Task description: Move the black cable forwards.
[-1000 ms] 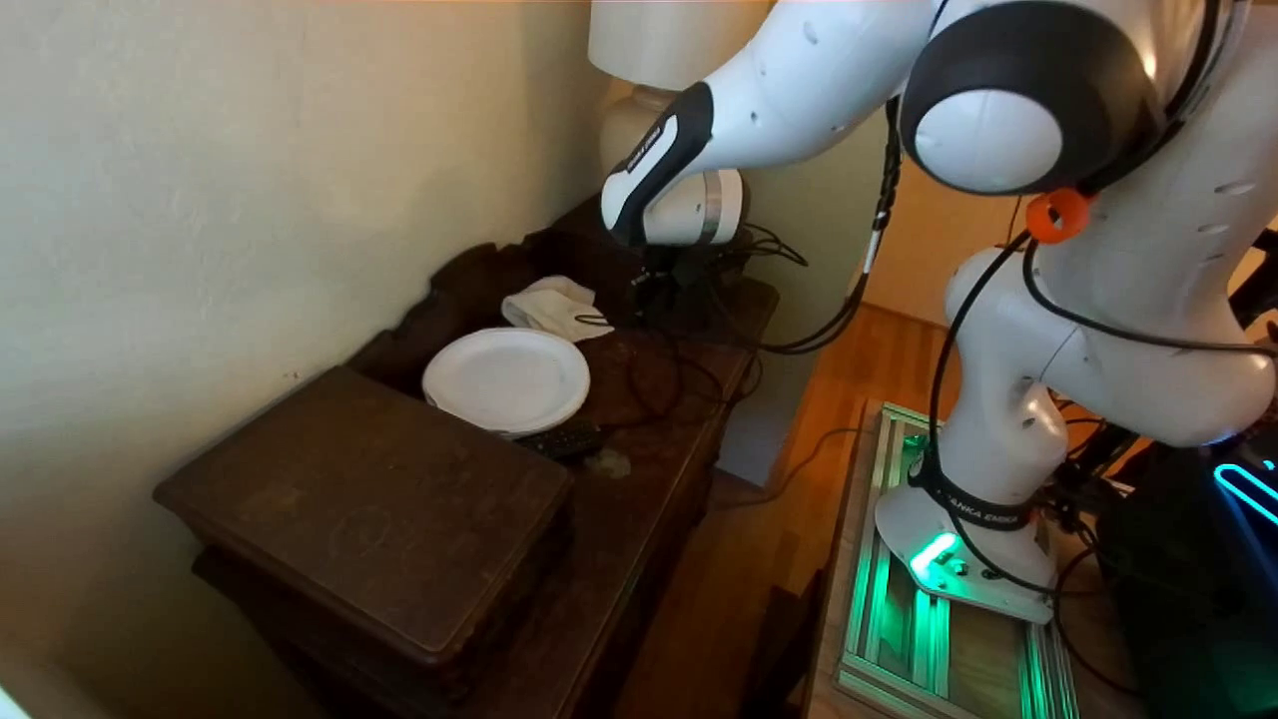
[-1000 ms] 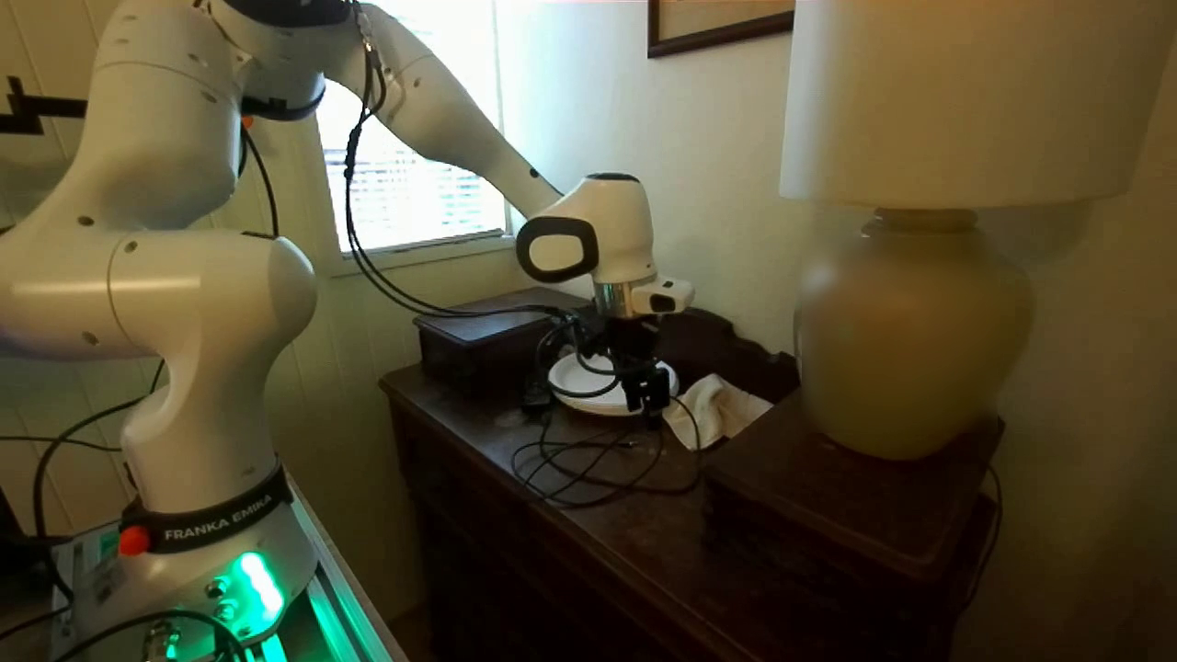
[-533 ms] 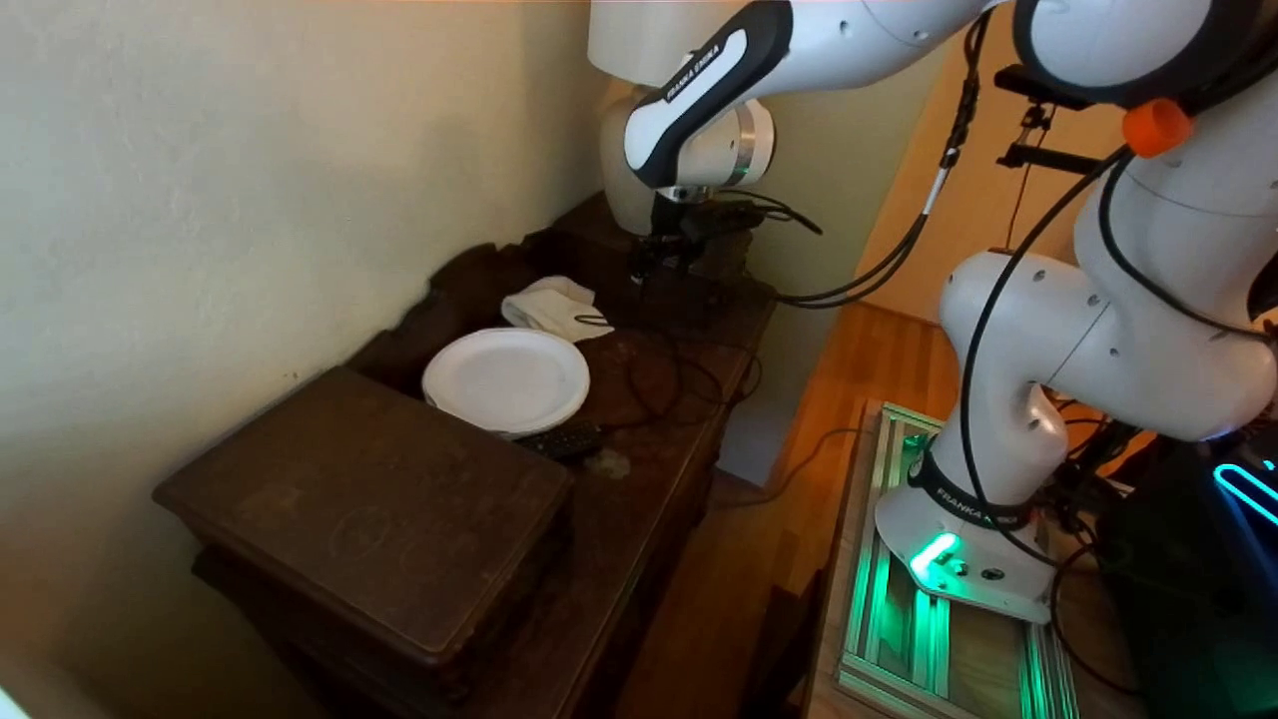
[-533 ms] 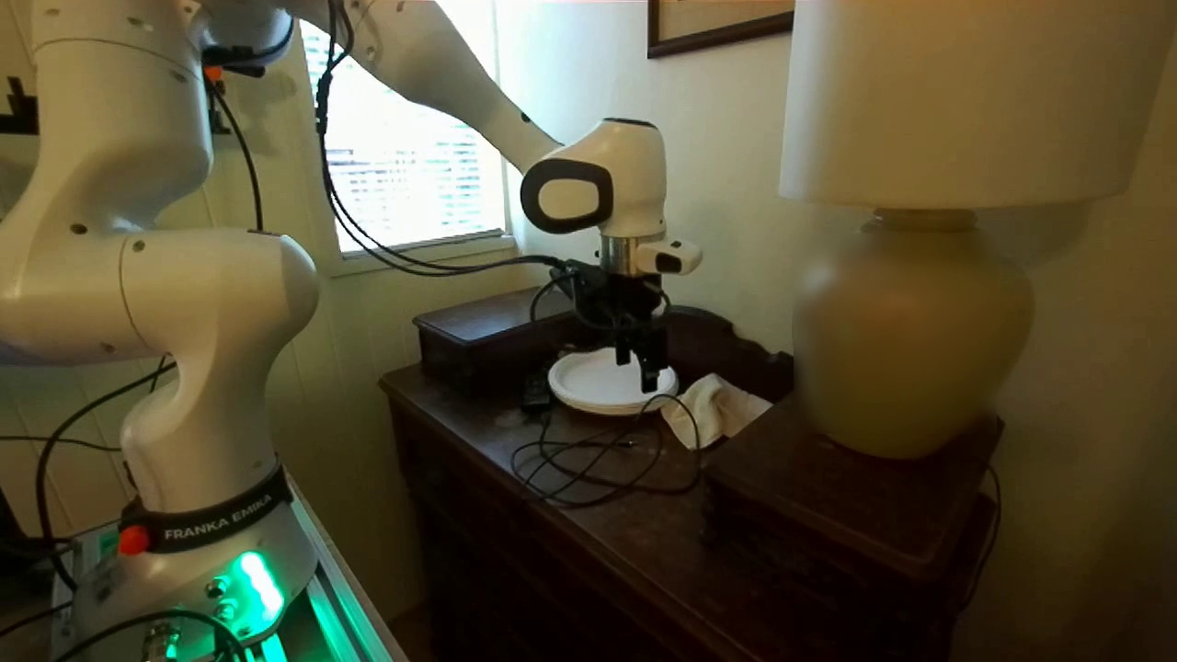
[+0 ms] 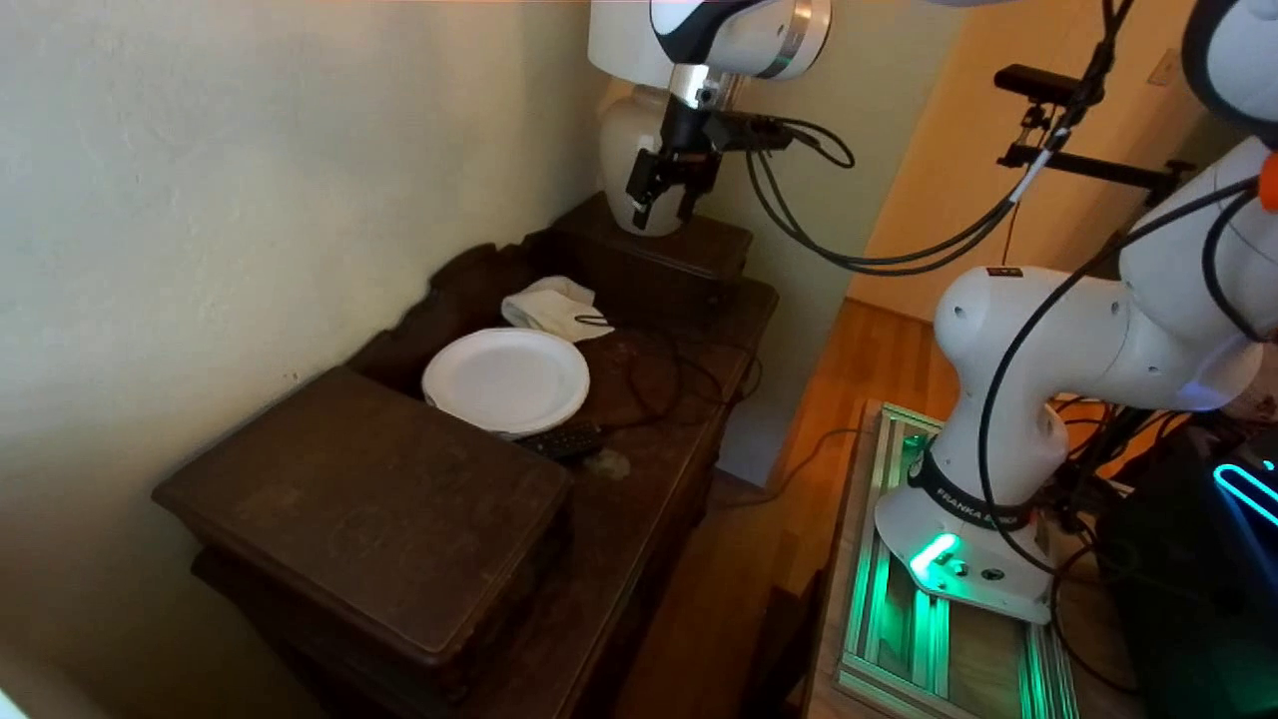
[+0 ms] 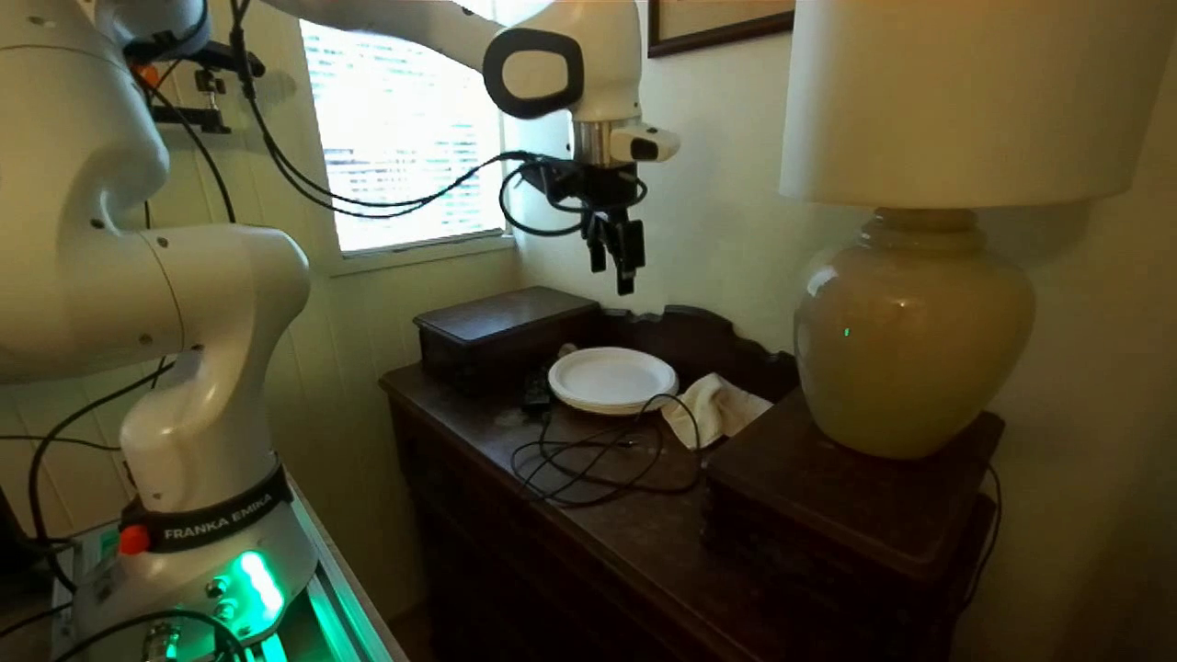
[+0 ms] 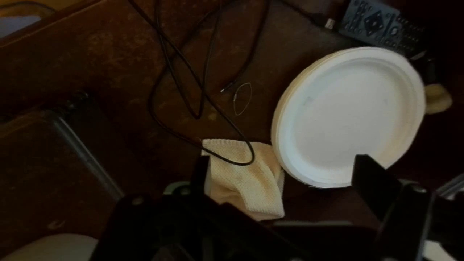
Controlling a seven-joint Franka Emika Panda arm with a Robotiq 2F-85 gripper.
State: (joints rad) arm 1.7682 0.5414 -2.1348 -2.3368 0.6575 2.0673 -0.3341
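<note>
The black cable [image 6: 602,451] lies in loose loops on the dark dresser top in both exterior views [image 5: 679,371]. In the wrist view the cable [image 7: 203,90] crosses itself, and one loop end rests over the white cloth [image 7: 250,181]. My gripper [image 6: 612,276] hangs well above the dresser, pointing down, apart from the cable; it also shows in an exterior view [image 5: 663,218] in front of the lamp. In the wrist view its fingers [image 7: 282,160] are wide apart with nothing held between them.
A stack of white plates [image 6: 613,379] stands beside the cloth. A small dark device with buttons [image 7: 373,21] lies by the plates, with a cable plug beside it. A lamp [image 6: 910,340] stands on a raised box [image 6: 855,487]. Another raised box [image 5: 369,509] is at the opposite end.
My gripper has risen from low beside the plates and cloth to well above the dresser. The cable, plates and cloth look unmoved.
</note>
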